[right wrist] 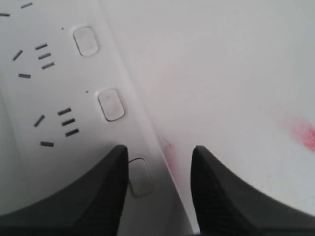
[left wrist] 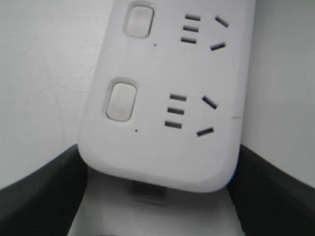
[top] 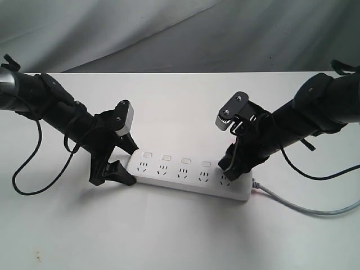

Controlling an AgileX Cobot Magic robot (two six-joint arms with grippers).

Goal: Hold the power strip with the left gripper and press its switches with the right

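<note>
One end of the power strip — clasped by the left hand.

Soft, even light fills the exterior view. The white table is bright, close to washed out, and the white power strip between the two pincers stands out from it only by a faint grey edge. Under the left pincer and the right pincer lie pale, diffuse shadows without hard rims, so the light seems to come from above. Both wrist views are dimmer and greyer. In the left one the dark fingers are blurred, with a soft shadow between them. In the right one the fingers are near black, and a pink smear off to their side is fuzzy.
</note>
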